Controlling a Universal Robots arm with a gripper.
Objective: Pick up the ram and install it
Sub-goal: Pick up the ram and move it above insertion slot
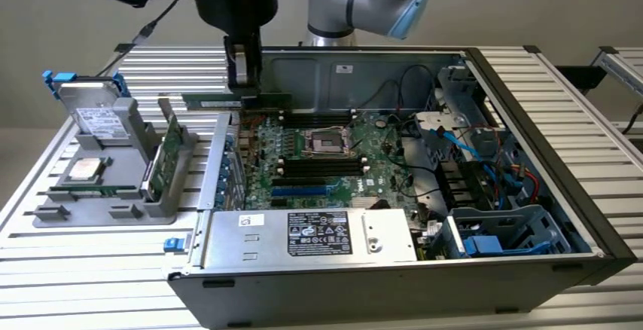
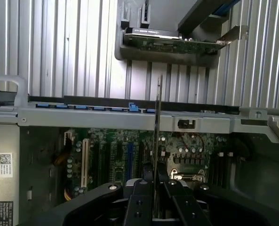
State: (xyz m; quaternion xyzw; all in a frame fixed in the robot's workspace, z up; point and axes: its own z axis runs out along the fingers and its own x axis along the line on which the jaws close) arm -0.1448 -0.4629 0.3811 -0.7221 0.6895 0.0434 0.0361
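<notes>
Ram [image 1: 211,102] is held level and edge-down above the motherboard [image 1: 342,187], toward the exterior view's left, so its contacts face the slots [image 1: 319,166]. Gripper [image 1: 244,87] jaws are nearly closed, clamping the ram's upper edge.

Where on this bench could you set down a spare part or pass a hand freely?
Free: the bare slatted table in front of the gray tray, and the strip at the exterior view's right of the computer case. Crowded: the tray itself, the cables inside the case, and the far edge where the tool grips the ram stick.
</notes>
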